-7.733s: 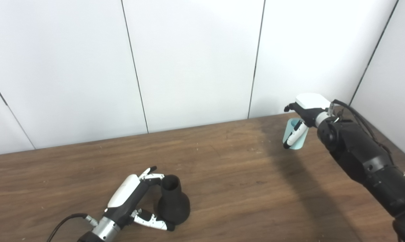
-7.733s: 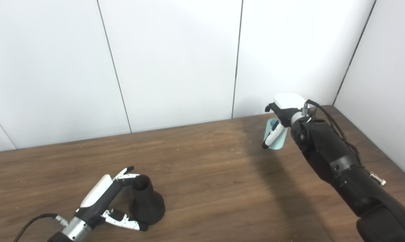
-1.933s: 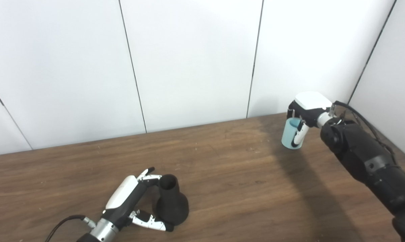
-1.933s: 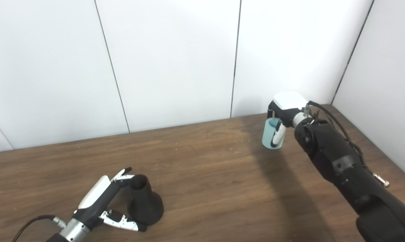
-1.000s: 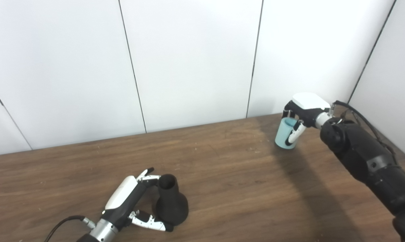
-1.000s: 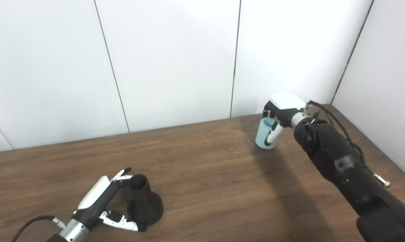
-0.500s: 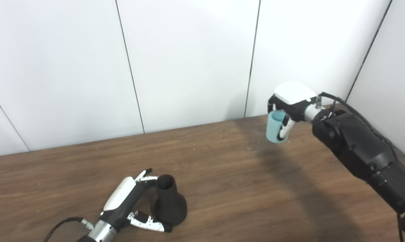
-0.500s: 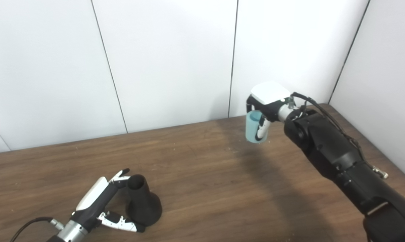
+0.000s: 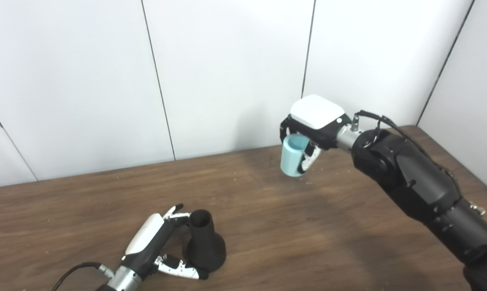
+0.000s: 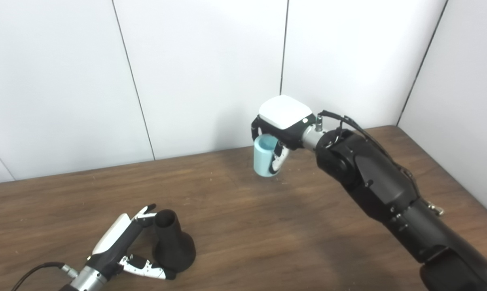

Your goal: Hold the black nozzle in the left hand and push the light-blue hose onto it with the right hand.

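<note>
Right hand (image 9: 308, 129), clamped on hose (image 9: 291, 160), has swung left toward nozzle (image 9: 205, 246); left hand (image 9: 154, 246) seemingly cups it loosely.

A brown wooden table (image 9: 267, 226); white panelled wall (image 9: 227, 72) behind it.

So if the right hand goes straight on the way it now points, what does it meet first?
The right hand, shut on the light-blue hose, points left and away, about level; probably the white wall first, though depth is unclear.
</note>
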Robot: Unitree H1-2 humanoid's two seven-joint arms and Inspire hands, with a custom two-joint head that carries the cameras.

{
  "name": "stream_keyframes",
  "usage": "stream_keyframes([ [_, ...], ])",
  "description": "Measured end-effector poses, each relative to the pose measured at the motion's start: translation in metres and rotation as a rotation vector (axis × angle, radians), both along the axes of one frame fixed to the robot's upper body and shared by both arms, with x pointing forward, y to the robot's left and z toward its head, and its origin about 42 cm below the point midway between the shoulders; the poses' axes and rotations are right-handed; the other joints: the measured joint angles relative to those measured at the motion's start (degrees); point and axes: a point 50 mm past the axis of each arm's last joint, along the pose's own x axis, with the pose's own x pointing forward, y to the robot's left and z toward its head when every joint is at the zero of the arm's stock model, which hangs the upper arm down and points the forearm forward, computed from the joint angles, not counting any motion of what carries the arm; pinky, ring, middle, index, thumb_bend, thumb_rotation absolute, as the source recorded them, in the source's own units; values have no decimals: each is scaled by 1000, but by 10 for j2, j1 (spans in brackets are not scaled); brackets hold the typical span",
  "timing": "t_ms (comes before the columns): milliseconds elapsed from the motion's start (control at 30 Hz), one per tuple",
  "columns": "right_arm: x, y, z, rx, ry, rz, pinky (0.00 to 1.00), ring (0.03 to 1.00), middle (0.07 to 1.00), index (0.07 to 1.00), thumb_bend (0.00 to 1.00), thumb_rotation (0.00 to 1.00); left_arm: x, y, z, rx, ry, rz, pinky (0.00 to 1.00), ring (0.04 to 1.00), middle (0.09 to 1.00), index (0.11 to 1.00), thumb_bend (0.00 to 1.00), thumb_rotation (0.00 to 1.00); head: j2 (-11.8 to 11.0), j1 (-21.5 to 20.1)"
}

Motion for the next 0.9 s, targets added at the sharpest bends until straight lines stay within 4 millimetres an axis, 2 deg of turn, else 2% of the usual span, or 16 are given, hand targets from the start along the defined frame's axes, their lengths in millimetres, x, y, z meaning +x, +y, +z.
stream_keyframes([
  [33,-2,2,2,2,-1,12,171,254,453,489,530,0,0,0,0,0,0,0,991,761,499,482,524,0,2,6],
  [67,-4,4,5,6,-7,25,157,245,414,497,526,0,-1,0,0,-1,0,0,991,761,499,482,524,0,3,13],
  [167,-11,12,14,22,-28,64,168,281,432,508,527,0,-2,-2,0,-5,3,1,993,764,499,482,524,0,8,26],
  [267,-18,22,22,47,-33,104,140,236,399,506,524,0,-5,-4,0,-8,11,6,994,764,499,482,524,0,11,32],
  [333,-23,28,26,69,-33,133,133,226,452,488,530,0,-7,-8,-1,-10,17,6,991,763,499,482,524,0,16,40],
  [467,-30,37,32,81,-20,177,146,232,471,482,532,0,-11,-16,-1,-13,29,0,987,761,499,482,524,0,28,54],
  [500,-31,40,33,84,-12,185,149,235,433,494,527,0,-12,-17,0,-13,32,2,987,758,499,482,524,0,32,58],
  [600,-32,43,36,88,-9,199,157,244,401,508,524,0,-15,-20,0,-16,36,0,986,747,498,482,524,0,40,65],
  [767,-34,44,50,85,-13,214,153,238,393,506,523,0,-18,-25,0,-24,50,7,970,740,498,482,524,0,53,79],
  [800,-35,45,53,85,-13,221,153,237,431,494,527,0,-19,-26,0,-27,53,9,969,740,498,482,524,0,54,83],
  [900,-38,50,62,80,-13,246,157,247,407,510,524,0,-21,-29,1,-27,57,11,962,739,498,482,524,0,68,100],
])
